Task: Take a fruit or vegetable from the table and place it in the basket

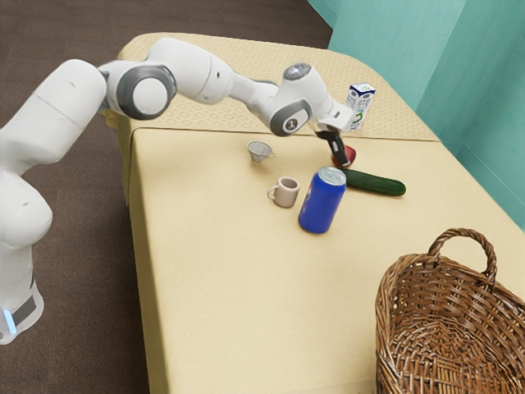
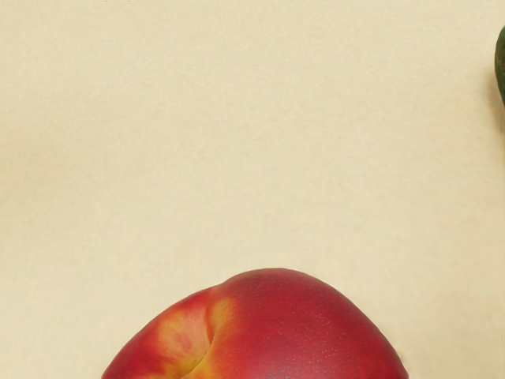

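Exterior view, red fruit (image 1: 351,153): on the table (image 1: 234,287), outside the basket (image 1: 399,279), under the black gripper (image 1: 337,147).
Skin: glossy red, yellow-orange around a dimple.
Gripper state: cannot be told whether apart, together or clamped.
Surface: pale yellow, patterned beyond a seam.
Room: teal walls (image 1: 447,74), dark brown floor (image 1: 82,197).
Clock directions from fruit: carton (image 1: 358,105), twelve; cucumber (image 1: 376,182), near, between four and five; basket, five, well apart; blue can (image 1: 321,202), seven; mug (image 1: 287,193), eight; strainer (image 1: 259,151), nine.
Edges: table's long edge, well apart beyond the strainer.
Open room: bare tabletop between can and basket.
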`<act>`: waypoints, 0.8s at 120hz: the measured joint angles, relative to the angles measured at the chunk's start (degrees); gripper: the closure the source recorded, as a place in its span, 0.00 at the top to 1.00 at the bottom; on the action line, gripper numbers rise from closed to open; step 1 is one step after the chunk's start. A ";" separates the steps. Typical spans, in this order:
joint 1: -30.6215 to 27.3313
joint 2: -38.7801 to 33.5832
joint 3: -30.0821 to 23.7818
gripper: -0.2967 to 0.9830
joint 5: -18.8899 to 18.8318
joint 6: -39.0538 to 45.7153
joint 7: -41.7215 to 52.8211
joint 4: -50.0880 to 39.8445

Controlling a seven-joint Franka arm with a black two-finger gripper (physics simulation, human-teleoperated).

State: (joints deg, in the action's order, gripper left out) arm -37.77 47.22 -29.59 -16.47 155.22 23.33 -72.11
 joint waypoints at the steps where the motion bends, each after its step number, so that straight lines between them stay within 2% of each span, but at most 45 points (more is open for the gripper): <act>1: 0.01 0.09 -0.04 0.60 -0.07 0.04 0.00 0.08; 19: 0.01 0.38 -0.16 0.46 -0.82 0.60 -0.34 0.66; 36: 0.66 -4.57 -0.52 0.41 -1.81 -3.57 -0.68 3.62; 42: 2.07 -8.42 -1.00 0.39 -2.47 -9.07 -1.03 6.70; 50: 4.72 -18.39 -1.82 0.38 -3.39 -20.20 -1.53 9.23; 56: 5.68 -26.35 -2.53 0.41 -2.14 -29.48 -1.88 9.80; 61: 6.75 -30.23 -2.80 0.43 -1.02 -36.36 -1.93 9.99; 76: 8.66 -35.49 -4.05 0.46 2.57 -52.05 -1.75 10.11; 96: 18.00 -37.56 -4.46 0.49 4.57 -65.65 -2.38 10.15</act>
State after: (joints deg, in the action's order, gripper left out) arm -19.77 9.66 -34.06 -11.90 89.57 20.96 -61.96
